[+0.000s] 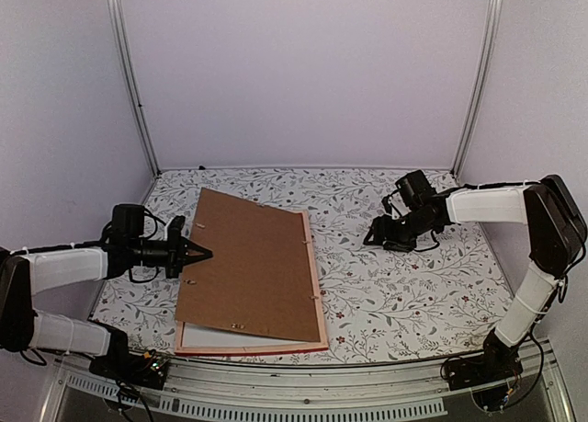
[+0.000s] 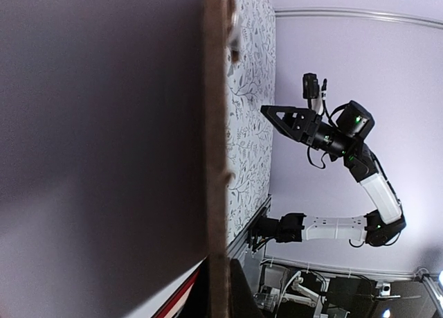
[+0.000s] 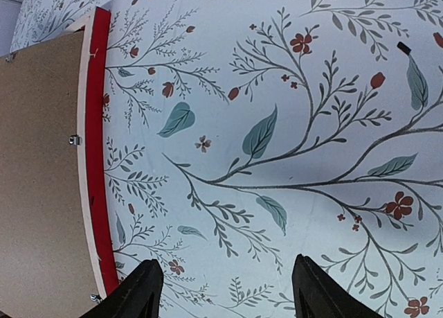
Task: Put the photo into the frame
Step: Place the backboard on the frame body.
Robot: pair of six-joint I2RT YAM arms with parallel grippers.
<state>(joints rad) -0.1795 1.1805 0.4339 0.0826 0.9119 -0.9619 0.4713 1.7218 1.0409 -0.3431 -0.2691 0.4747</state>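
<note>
One backing board (image 1: 248, 266) covers one red frame (image 1: 318, 293); two grippers.
Left gripper (image 1: 204, 254), jaws together, pinches the tilted board's 9 o'clock edge. A white sheet (image 1: 197, 336), photo or mat I cannot tell, peeks out at 6 o'clock. Right gripper (image 1: 369, 240), at 3 o'clock, fingers apart, hangs empty over the floral table (image 1: 413, 293).

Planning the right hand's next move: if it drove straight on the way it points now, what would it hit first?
Probably the floral table cover, not the frame. The open right hand tilts down at bare cloth, with the frame's red rail off to one side. Depth is hard to judge here.
</note>
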